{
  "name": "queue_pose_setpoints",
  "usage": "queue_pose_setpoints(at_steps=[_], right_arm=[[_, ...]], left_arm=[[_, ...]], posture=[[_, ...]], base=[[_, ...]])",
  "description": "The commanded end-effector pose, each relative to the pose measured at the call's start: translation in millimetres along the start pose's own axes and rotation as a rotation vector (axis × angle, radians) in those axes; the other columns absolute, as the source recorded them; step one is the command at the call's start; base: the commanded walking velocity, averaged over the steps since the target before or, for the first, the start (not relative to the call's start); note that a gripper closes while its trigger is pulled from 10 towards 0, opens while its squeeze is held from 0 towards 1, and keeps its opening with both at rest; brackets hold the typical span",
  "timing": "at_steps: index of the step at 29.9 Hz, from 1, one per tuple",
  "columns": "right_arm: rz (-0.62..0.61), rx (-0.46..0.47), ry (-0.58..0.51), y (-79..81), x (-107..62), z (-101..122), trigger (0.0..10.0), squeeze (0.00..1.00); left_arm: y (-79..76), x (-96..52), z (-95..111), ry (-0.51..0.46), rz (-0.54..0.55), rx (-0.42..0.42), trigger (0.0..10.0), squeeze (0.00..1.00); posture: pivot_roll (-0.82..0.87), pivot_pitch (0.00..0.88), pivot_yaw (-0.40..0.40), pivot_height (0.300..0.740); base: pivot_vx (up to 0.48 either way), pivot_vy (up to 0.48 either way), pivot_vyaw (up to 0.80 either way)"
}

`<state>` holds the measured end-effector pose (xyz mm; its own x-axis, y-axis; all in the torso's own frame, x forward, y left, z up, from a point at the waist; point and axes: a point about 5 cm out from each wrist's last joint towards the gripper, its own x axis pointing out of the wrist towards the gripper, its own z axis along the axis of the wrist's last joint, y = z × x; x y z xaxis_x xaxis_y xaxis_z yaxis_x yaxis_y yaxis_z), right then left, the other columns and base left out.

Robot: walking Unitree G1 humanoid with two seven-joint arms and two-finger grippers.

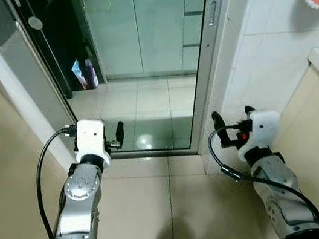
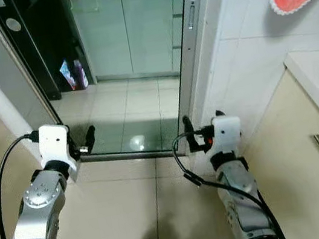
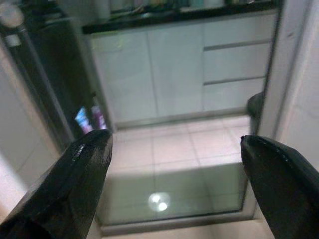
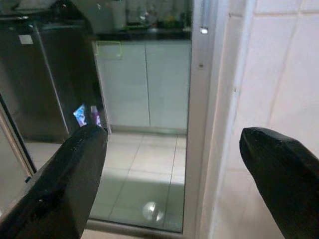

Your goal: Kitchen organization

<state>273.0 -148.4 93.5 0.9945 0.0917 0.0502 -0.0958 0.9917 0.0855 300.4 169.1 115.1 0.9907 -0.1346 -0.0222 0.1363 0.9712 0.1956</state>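
Even indoor light is seen; a lamp glare (image 1: 144,140) is reflected on the floor tiles (image 1: 126,103); wrist views are soft.

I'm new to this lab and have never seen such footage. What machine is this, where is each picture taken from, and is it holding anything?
This is a humanoid robot with two silver arms. The two wide pictures come from a stereo camera on its head, looking down and forward. The other two come from cameras on its wrists, looking along each end effector's two black fingers. It stands on a beige tiled floor before a kitchen doorway with a metal door frame. Beyond are pale cabinets and a small colourful package on the floor. The left end effector and right end effector are raised toward the doorway, both open and holding nothing.
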Motion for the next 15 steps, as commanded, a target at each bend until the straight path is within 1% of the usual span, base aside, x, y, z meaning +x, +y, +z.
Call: queue_pose_setpoints(at_steps=[1, 2, 4, 5, 7, 9, 10, 12, 13, 15], right_arm=[[-0.007, -0.025, -0.030, -4.1, 1.0, 8.9, 10.0, 0.00], [-0.008, -0.037, -0.040, -3.7, 1.6, 10.6, 10.0, 0.00], [0.001, -0.072, -0.077, 0.2, 3.9, 19.4, 10.0, 0.00], [-0.013, -0.099, -0.090, 2.2, 5.6, 25.2, 10.0, 0.00], [0.021, -0.079, -0.096, 6.9, 6.7, 28.9, 10.0, 0.00], [0.045, -0.093, -0.119, 9.7, 8.1, 33.7, 10.0, 0.00], [0.053, -0.071, -0.140, 10.9, 8.3, 38.2, 10.0, 0.00], [0.054, -0.060, -0.146, 11.4, 8.0, 39.9, 10.0, 0.00], [0.054, -0.054, -0.158, 11.8, 8.1, 43.9, 10.0, 0.00], [0.062, -0.032, -0.205, 14.2, 8.8, 59.1, 10.0, 0.00]], left_arm=[[-6.4, -5.1, 2.1, -0.008, -0.042, 0.043, 10.0, 0.00], [-5.7, -6.4, 1.5, -0.009, -0.043, 0.054, 10.0, 0.00], [-4.3, -6.9, 2.8, -0.020, -0.063, 0.014, 10.0, 0.00], [-2.2, -4.7, 5.2, -0.032, -0.058, 0.017, 10.0, 0.00], [-0.9, -1.2, 7.6, -0.033, -0.053, 0.033, 10.0, 0.00], [-2.8, 4.8, 14.7, -0.045, -0.068, 0.010, 10.0, 0.00], [-4.4, 10.9, 23.3, -0.053, -0.073, -0.007, 10.0, 0.00], [-4.4, 12.3, 25.8, -0.052, -0.072, -0.012, 10.0, 0.00], [-5.0, 14.2, 31.3, -0.062, -0.079, -0.022, 10.0, 0.00], [-5.6, 16.8, 49.6, -0.121, -0.088, -0.003, 10.0, 0.00]], posture=[[0.02, 0.005, -0.043, 0.740], [0.02, 0.005, -0.043, 0.740], [0.02, 0.000, -0.045, 0.740], [0.02, 0.000, -0.045, 0.740], [0.01, 0.000, -0.042, 0.740], [0.00, 0.000, -0.041, 0.740], [-0.01, 0.000, -0.039, 0.740], [-0.01, 0.000, -0.039, 0.740], [-0.01, 0.000, -0.042, 0.740], [0.01, 0.000, -0.045, 0.740]], base=[[0.000, 0.000, -0.80], [0.000, 0.000, -0.80], [0.000, 0.000, -0.80], [0.000, 0.000, -0.80], [0.000, 0.000, -0.80], [0.000, 0.000, -0.80], [0.000, 0.000, -0.80], [0.000, 0.000, -0.80], [0.000, 0.000, -0.80], [0.000, 0.000, -0.80]])
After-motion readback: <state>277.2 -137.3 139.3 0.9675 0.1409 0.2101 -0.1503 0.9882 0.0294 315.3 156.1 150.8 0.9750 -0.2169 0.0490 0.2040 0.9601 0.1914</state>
